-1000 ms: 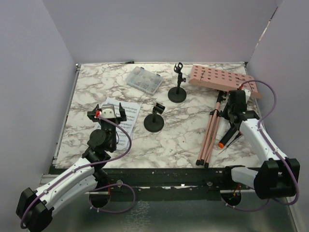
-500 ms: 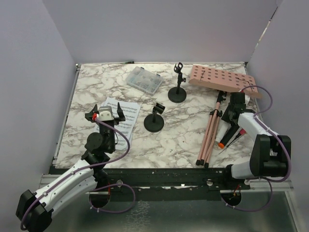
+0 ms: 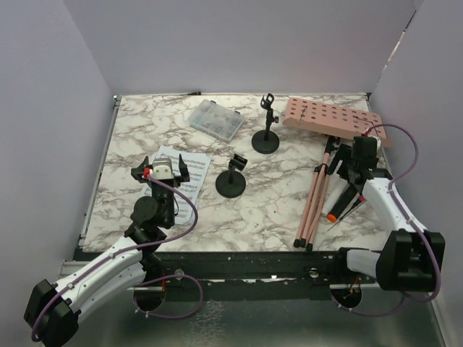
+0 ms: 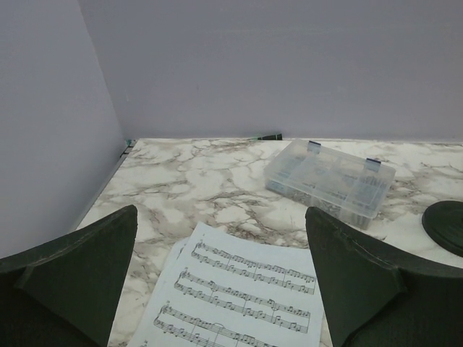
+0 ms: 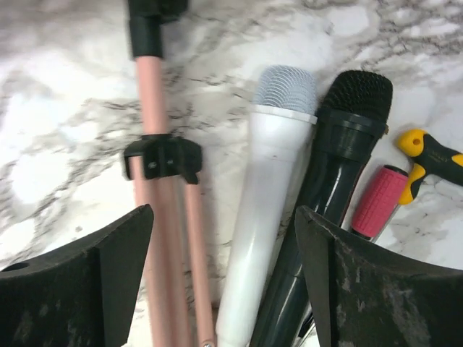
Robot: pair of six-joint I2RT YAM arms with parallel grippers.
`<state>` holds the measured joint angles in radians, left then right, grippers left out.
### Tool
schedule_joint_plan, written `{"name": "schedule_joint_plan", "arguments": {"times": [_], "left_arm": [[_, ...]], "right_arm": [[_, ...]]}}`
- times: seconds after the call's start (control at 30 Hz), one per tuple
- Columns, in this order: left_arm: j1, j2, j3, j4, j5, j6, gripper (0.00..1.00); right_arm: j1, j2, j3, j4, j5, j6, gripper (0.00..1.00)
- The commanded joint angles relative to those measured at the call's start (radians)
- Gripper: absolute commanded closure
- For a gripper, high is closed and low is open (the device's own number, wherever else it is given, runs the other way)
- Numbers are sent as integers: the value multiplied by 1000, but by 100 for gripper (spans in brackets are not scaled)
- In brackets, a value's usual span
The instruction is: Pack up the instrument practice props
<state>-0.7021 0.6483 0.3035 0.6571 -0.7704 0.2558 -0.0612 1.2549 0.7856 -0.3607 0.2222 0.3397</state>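
Observation:
My right gripper [image 5: 224, 217] [image 3: 351, 175] hangs open low over the right side of the table. Between its fingers lie a white microphone [image 5: 271, 195] and one of the thin pink tripod legs [image 5: 155, 217] [image 3: 315, 199]. A black microphone [image 5: 333, 166] lies right beside the white one. The pink perforated board [image 3: 333, 119] rests at the far right. My left gripper [image 4: 221, 213] [image 3: 163, 173] stands wide open above the printed sheet-music pages [image 4: 246, 282] [image 3: 189, 173], holding nothing. Two black round-based mic holders [image 3: 265, 137] [image 3: 231, 181] stand mid-table.
A clear plastic compartment box [image 3: 215, 119] [image 4: 329, 177] sits at the back. A red-handled screwdriver [image 5: 380, 199] and a yellow-and-black tool [image 5: 434, 155] lie just right of the microphones. Purple walls close in the table on three sides.
My right gripper's jaws have spread wider and its wrist has shifted slightly over the microphones. The left arm has only swayed a little above the pages.

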Motion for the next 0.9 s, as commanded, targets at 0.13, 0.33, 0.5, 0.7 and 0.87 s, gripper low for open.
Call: {"name": "schedule_joint_plan", "arguments": {"times": [0.13, 0.33, 0.5, 0.7, 0.87], "left_arm": [[3, 12, -9, 31, 31, 3, 1], [3, 26, -9, 32, 39, -5, 1], [3, 35, -10, 33, 42, -9, 1], [3, 59, -18, 40, 40, -1, 1], [3, 96, -21, 45, 37, 10, 1]], "right_arm": [[-6, -189, 6, -2, -291, -114, 16], [60, -263, -6, 76, -435, -158, 14], [195, -279, -23, 191, -520, -177, 13], [419, -213, -51, 405, -562, -189, 10], [606, -113, -36, 571, -593, -204, 10]]}}
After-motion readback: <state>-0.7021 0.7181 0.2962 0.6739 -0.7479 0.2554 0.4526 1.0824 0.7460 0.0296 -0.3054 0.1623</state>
